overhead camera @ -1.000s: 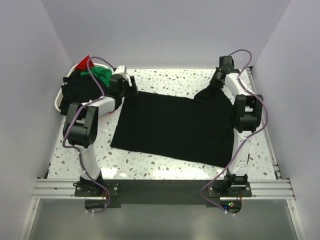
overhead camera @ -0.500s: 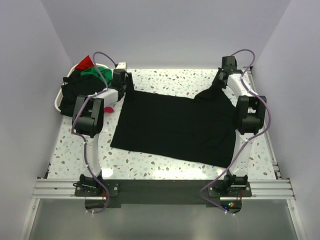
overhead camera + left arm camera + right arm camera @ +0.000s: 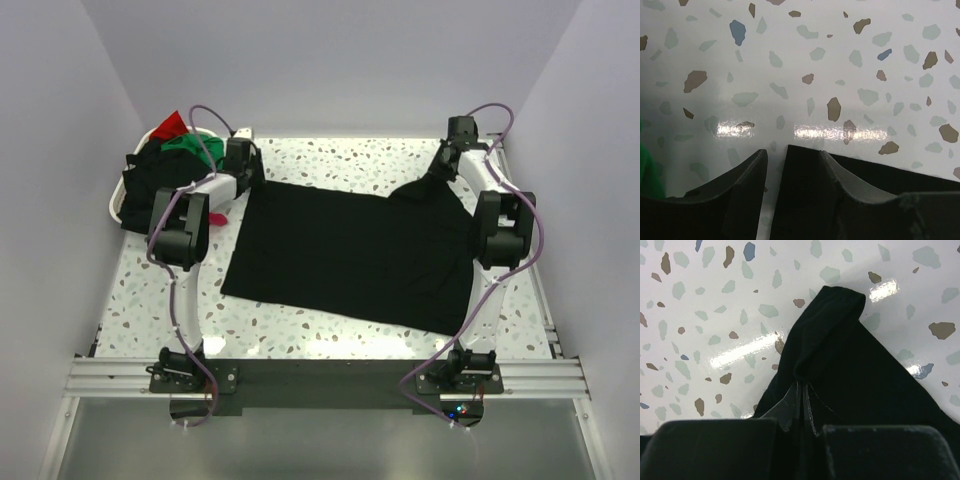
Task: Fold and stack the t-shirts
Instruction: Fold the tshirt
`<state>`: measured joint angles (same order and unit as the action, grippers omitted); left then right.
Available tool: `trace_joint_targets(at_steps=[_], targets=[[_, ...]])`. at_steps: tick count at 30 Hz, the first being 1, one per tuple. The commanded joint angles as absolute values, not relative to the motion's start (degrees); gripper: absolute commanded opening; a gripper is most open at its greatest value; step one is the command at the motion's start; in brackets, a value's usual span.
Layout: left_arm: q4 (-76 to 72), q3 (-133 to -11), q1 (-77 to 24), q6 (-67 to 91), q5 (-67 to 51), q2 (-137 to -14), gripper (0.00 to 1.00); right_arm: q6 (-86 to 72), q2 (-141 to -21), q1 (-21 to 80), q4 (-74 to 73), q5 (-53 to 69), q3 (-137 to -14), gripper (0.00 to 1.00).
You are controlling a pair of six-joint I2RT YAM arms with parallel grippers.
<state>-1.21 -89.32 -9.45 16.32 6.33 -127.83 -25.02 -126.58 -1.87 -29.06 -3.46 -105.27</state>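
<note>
**Black t-shirt (image 3: pixel 345 250) spread flat on a speckled table (image 3: pixel 340 158), a gripper at each far corner**

The white, terrazzo-flecked tabletop is glossy with glare streaks and is boxed in by plain pale walls (image 3: pixel 330 60), with an aluminium rail (image 3: pixel 320 372) along its near edge. A white basket (image 3: pixel 113 207) at the far left corner holds a heap of black cloth (image 3: pixel 150 175), with green cloth (image 3: pixel 195 150) and red cloth (image 3: pixel 168 127) on top. The spread shirt fills the middle of the table, slightly skewed. The left gripper (image 3: pixel 775 152) stands at its far left corner, just beside the basket, with its fingers about half open, the shirt's corner and a strip of bare table showing between them and nothing held. The right gripper (image 3: pixel 802 385) is at the far right corner, clamped on a raised peak of the black fabric.
</note>
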Motion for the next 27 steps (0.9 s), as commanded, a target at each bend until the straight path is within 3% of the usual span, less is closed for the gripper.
trace_joint_targets(at_steps=[1, 10, 20, 27], targets=[[-0.2, -91.8, -9.1, 16.3, 5.5, -128.8, 0.50, -24.3, -122.8, -2.2, -27.2, -2.9, -105.1, 0.00], [2.7, -93.5, -9.1, 16.2, 4.2, -130.6, 0.38, -24.3, -122.4, -2.2, -27.2, -2.1, -104.9, 0.00], [3.6, -93.4, -9.1, 15.5, 3.2, -130.3, 0.00, -24.3, -122.3, -2.8, -28.7, -1.9, -106.3, 0.00], [-4.3, -88.2, -9.1, 16.4, -1.0, -126.8, 0.00, -24.3, -124.4, -3.6, -30.2, -1.8, -110.0, 0.00]])
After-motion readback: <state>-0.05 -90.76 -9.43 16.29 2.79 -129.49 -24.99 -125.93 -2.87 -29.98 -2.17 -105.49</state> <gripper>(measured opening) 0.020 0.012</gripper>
